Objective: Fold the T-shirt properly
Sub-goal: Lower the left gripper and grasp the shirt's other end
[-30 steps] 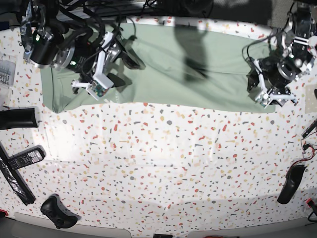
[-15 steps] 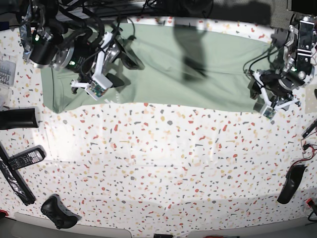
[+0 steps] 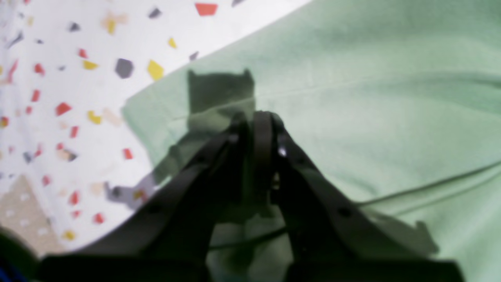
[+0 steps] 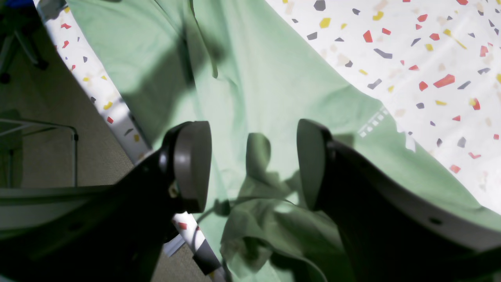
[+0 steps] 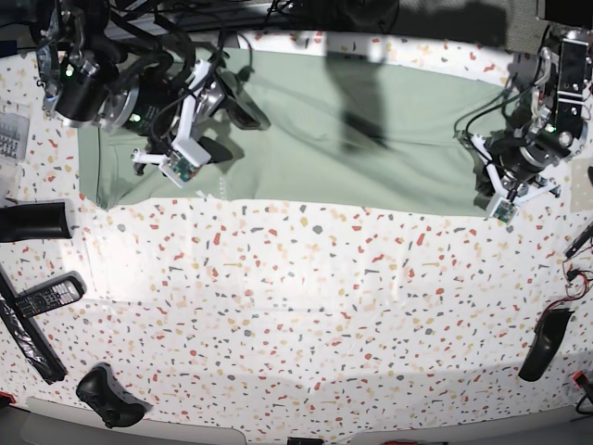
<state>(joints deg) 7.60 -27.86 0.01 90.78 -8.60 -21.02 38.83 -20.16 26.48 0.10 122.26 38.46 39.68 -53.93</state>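
One tool [image 3: 254, 117] above T-shirt [image 3: 372, 98] hem

The T-shirt [image 5: 371, 139] is soft cloth, pale green and not shiny, with little folds and sewn lines. The table [image 5: 296, 306] looks smooth and a bit shiny, white with small colored specks. The right gripper [image 4: 250, 164] has dark fingers [image 4: 309, 160] that look like smooth, dull plastic. The left gripper [image 3: 254, 121] is dark too, maybe plastic, but that view is blurry. The remote [image 5: 46, 295] looks like black plastic.
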